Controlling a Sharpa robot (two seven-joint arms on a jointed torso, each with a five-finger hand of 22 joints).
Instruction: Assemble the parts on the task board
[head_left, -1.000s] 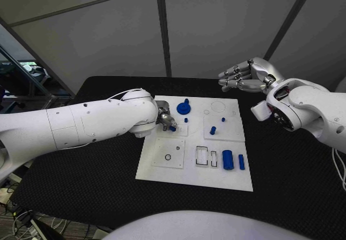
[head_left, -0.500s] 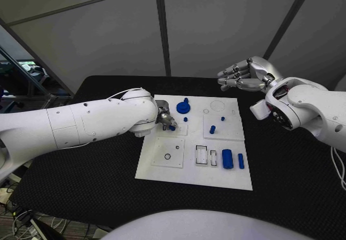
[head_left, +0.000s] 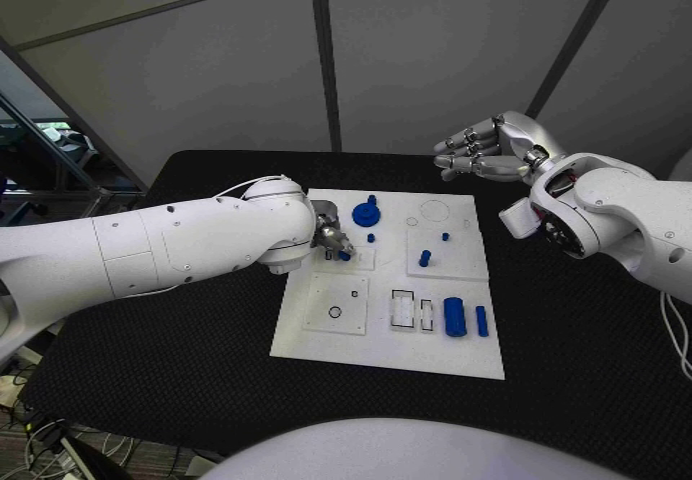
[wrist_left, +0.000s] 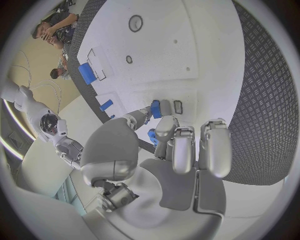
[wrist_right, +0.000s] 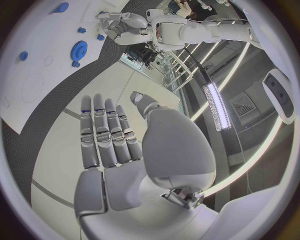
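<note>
The white task board (head_left: 378, 345) lies mid-table. My left hand (head_left: 333, 240) rests low over the board's upper left and pinches a small blue part (head_left: 346, 256) between thumb and a finger. The left wrist view shows that blue part (wrist_left: 155, 108) at the fingertips (wrist_left: 164, 107), beside a small slot (wrist_left: 177, 106). My right hand (head_left: 483, 150) hangs above the table beyond the board's far right corner, holding nothing, and the right wrist view shows its fingers (wrist_right: 103, 132) stretched out. On the board lie a blue gear (head_left: 366, 213), a blue cylinder (head_left: 456, 317) and a blue bar (head_left: 482, 322).
Small blue pegs (head_left: 372, 239) (head_left: 444, 238) and a taller blue piece (head_left: 426, 260) stand in the board's middle. White inserts (head_left: 404, 312) sit in slots near the front, beside a plate with a dark ring (head_left: 336, 313). Black table (head_left: 188, 360) surrounds the board.
The left hand stays in place with the blue part. The right hand has not moved either.
</note>
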